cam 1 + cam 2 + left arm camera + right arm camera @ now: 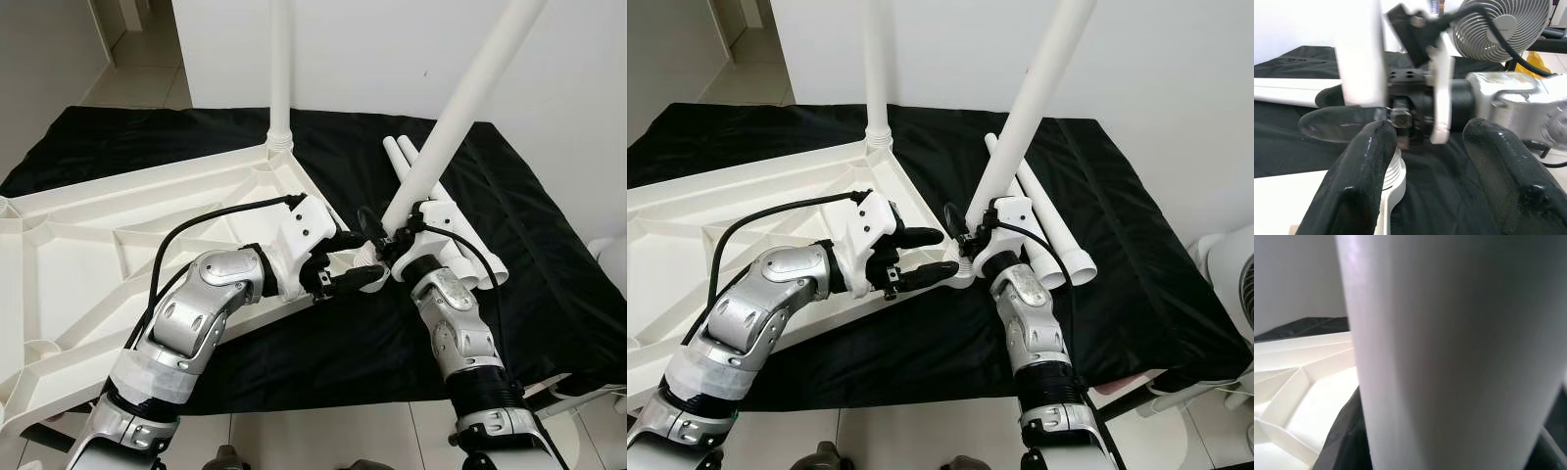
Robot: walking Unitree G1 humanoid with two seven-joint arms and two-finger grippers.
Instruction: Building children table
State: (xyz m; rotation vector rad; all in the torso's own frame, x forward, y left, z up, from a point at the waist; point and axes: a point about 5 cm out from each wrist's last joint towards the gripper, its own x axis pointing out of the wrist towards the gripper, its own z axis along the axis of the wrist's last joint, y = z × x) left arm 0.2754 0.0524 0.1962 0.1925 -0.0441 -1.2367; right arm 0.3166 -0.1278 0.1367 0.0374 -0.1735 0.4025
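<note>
The white table top lies upside down on a black cloth. One white leg stands upright in its far corner. My right gripper is shut on a second white leg, which tilts up to the right with its lower end at the table's near corner. My left gripper is open right beside that lower end, one finger on each side of the threaded socket. In the right wrist view the held leg partly hides the fingers.
Two spare white legs lie side by side on the cloth behind my right arm. A grey fan stands on the floor at the right. A white wall runs behind the cloth, and tiled floor lies in front.
</note>
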